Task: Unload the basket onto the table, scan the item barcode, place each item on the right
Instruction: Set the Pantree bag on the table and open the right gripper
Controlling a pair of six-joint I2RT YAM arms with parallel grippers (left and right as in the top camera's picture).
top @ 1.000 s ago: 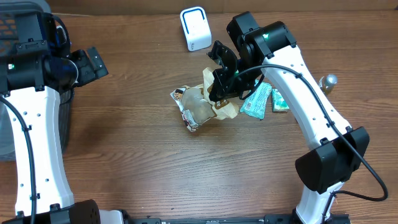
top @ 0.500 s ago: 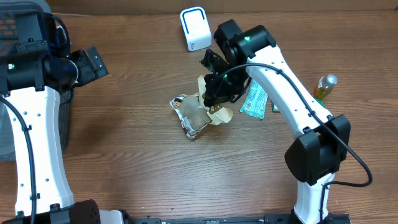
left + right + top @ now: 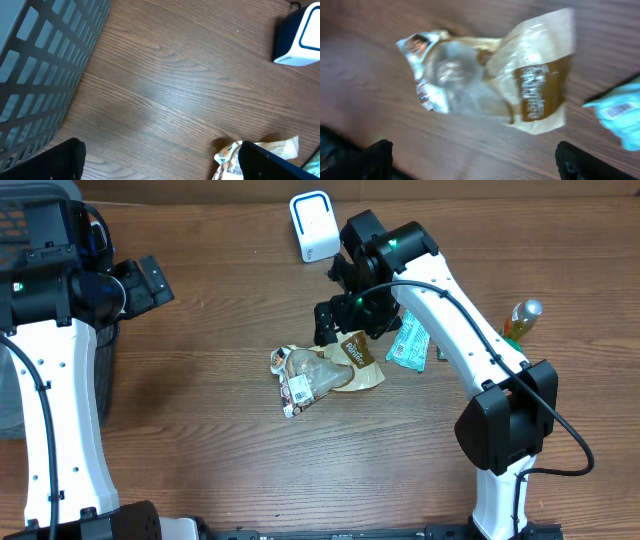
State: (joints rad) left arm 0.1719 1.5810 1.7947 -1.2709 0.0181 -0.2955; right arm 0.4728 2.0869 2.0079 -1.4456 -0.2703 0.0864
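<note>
Snack pouch [image 3: 330, 370] lies crumpled under my right gripper [image 3: 348, 328], jaws spread; creases could defeat the white scanner [image 3: 314, 226].

Wooden table [image 3: 220, 430] bearing a teal packet [image 3: 408, 343], lying flat right of centre, and a small yellow-green bottle [image 3: 519, 320] with a silver cap, farther right. Grey lattice-walled basket [image 3: 40, 65] at far left.
</note>
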